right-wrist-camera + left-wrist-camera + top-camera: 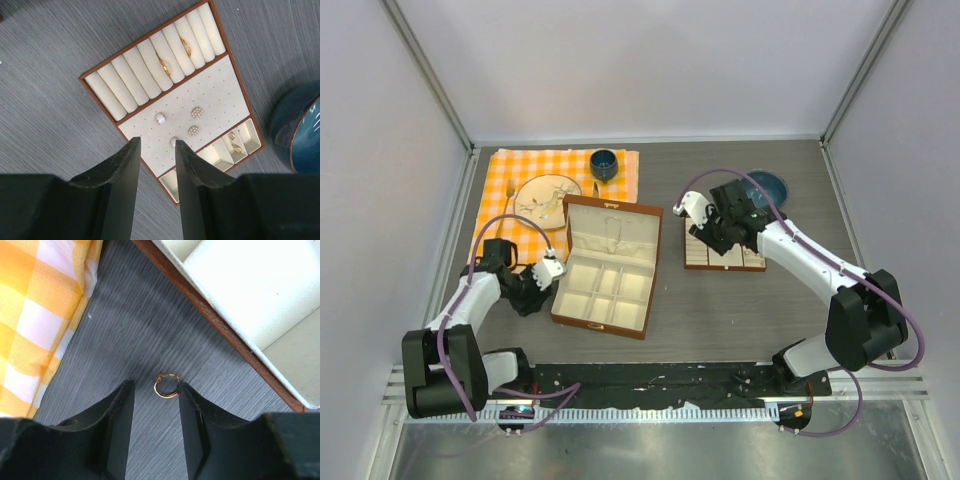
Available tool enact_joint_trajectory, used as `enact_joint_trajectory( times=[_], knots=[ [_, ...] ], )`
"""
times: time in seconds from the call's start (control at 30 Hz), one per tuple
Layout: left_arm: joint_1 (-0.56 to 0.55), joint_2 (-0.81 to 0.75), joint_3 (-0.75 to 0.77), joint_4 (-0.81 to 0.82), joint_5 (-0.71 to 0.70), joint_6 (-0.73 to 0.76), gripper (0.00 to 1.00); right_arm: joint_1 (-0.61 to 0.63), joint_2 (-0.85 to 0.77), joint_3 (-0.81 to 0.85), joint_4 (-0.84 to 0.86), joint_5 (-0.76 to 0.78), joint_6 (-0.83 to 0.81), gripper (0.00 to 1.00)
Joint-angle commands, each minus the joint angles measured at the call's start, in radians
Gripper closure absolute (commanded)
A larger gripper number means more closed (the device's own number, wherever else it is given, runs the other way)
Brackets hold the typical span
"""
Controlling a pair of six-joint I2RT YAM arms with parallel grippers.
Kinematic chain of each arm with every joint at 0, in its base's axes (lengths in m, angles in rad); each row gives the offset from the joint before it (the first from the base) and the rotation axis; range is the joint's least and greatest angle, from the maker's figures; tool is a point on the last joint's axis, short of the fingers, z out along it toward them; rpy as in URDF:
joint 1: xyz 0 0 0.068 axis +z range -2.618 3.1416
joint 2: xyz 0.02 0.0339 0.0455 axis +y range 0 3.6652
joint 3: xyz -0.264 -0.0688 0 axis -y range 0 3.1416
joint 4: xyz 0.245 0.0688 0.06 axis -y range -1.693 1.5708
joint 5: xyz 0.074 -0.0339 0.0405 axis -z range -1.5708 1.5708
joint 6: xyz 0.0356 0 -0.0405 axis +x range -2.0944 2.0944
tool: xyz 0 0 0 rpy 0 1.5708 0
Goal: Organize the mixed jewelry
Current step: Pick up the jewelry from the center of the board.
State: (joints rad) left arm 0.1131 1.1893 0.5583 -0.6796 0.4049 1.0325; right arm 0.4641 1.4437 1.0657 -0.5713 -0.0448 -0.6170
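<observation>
Gold ring (pixel 166 385), just the one here, lying flat on the grey bench (pixel 125 330) right between the fingertips of my left tool (pixel 155 385). The jaws are spread and the ring sits loose between them, close to one finger, nothing gripped. Just past it runs the brown wall of the jewelry box (pixel 225 328) with cream compartments inside. From above I count six of them under the raised lid, and I can't tell whether anything lies in them. On the ring's other side is the edge of the orange check cloth (pixel 35 315).

Over to my right tool (pixel 157 141): released too, a gap between the fingers with nothing in it, hanging over the one ring tray (pixel 220 87). In that tray I see:
- two gold bands (pixel 165 66) tucked between the cream rolls
- two pearl cluster studs (pixel 196 112) and two plain white studs (pixel 160 118) on the dotted pad
- two small gold pieces (pixel 237 148) in the little end compartments

One blue bowl (pixel 292 125) sits beside the tray. On the cloth, seen from above: one plate (pixel 547 195), one gold spoon (pixel 508 204), one dark cup (pixel 604 163).
</observation>
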Motion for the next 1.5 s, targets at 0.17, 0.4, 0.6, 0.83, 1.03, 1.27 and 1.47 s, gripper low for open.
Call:
enact_joint_trajectory(
  times=[0.17,0.4,0.6,0.83,1.03,1.27,1.47],
  knots=[
    [-0.003,-0.043,0.031,-0.061,0.040,0.003,0.51,0.007,-0.017,-0.003,0.007,-0.010,0.019,0.60],
    [-0.001,-0.051,0.060,-0.080,0.037,-0.008,0.46,0.008,-0.011,-0.012,0.008,-0.010,0.019,0.61],
    [-0.003,-0.025,0.038,-0.021,0.012,-0.011,0.46,0.010,-0.019,-0.016,0.007,-0.004,0.016,0.61],
    [-0.001,0.003,0.017,0.041,0.002,-0.015,0.46,0.011,-0.023,-0.016,-0.001,0.003,0.016,0.61],
    [-0.003,0.016,0.014,0.057,0.005,-0.022,0.49,0.013,-0.023,-0.015,-0.006,0.008,0.017,0.61],
    [-0.003,-0.010,-0.018,0.041,0.003,-0.002,0.50,0.015,-0.023,-0.016,-0.007,0.010,0.017,0.61],
    [-0.004,-0.031,-0.046,0.043,0.000,0.003,0.53,0.019,-0.014,-0.018,-0.006,-0.001,0.025,0.60]
  ],
)
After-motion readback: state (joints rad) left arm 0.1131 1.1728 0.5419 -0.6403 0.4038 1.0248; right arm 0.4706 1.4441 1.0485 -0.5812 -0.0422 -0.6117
